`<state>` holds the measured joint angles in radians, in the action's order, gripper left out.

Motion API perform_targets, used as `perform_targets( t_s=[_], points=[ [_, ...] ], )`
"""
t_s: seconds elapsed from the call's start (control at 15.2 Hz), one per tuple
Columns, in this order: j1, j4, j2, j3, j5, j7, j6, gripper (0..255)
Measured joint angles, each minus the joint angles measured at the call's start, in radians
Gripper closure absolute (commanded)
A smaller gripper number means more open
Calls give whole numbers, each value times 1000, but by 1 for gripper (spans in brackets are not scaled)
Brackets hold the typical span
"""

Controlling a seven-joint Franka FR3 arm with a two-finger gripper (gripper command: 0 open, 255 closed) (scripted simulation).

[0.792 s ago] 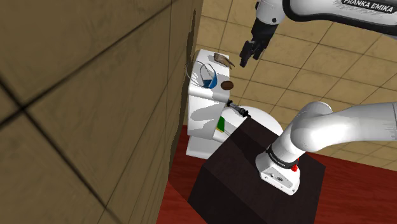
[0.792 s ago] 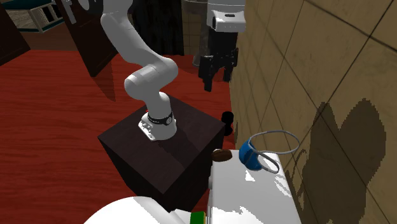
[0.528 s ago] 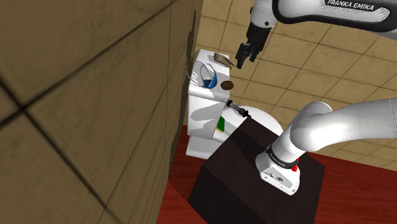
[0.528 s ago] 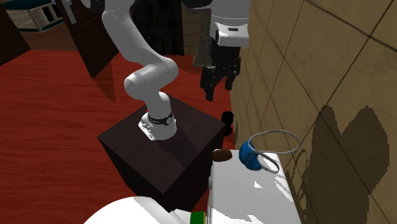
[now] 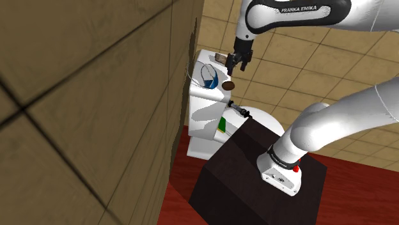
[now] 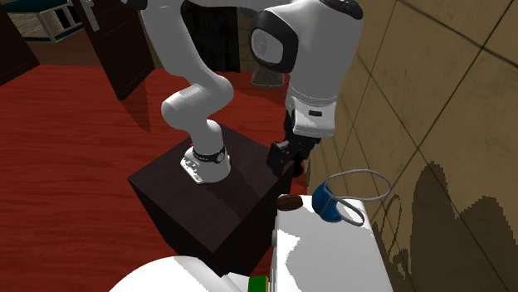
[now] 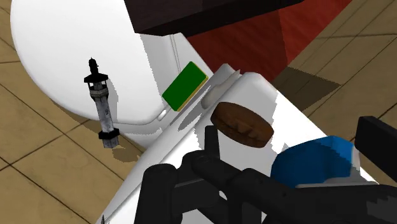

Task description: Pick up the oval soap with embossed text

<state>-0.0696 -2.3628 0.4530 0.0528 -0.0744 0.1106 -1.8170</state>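
Observation:
The brown oval soap [image 5: 228, 84] lies on the white toilet tank lid [image 5: 203, 97], near the lid's edge on the bowl side. In the second exterior view the soap [image 6: 288, 201] sits at the far left corner of the tank lid [image 6: 332, 249]. My black gripper [image 5: 232, 69] hangs a short way above the soap, fingers apart and holding nothing. It points down at the soap's end of the lid [image 6: 285, 168]. In the wrist view the soap [image 7: 242, 124] lies just ahead of the black fingers [image 7: 164, 181].
A blue object [image 5: 208, 78] with a thin wire loop lies right beside the soap, toward the tiled wall [image 5: 96, 96]. A brownish item [image 5: 220, 57] sits at the lid's far end. A green pad [image 7: 184, 86] and a grey-black tool [image 7: 102, 105] rest by the toilet seat. The dark stand [image 5: 256, 172] is close by.
The arm has swung in and down: the gripper dropped from well above the tank to just over the soap. The soap and the blue object have not moved.

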Motion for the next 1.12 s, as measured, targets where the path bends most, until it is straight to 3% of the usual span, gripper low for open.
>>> perform_targets(
  t_s=[0.33,0.86,0.92,1.12],
  points=[
    [-21,30,-173,42,25,-11,-76,0],
    [-24,-22,-234,51,28,-15,-180,0],
    [-24,-24,-235,51,29,-15,-184,255],
    [-24,-26,-235,50,29,-15,-189,255]
  ],
)
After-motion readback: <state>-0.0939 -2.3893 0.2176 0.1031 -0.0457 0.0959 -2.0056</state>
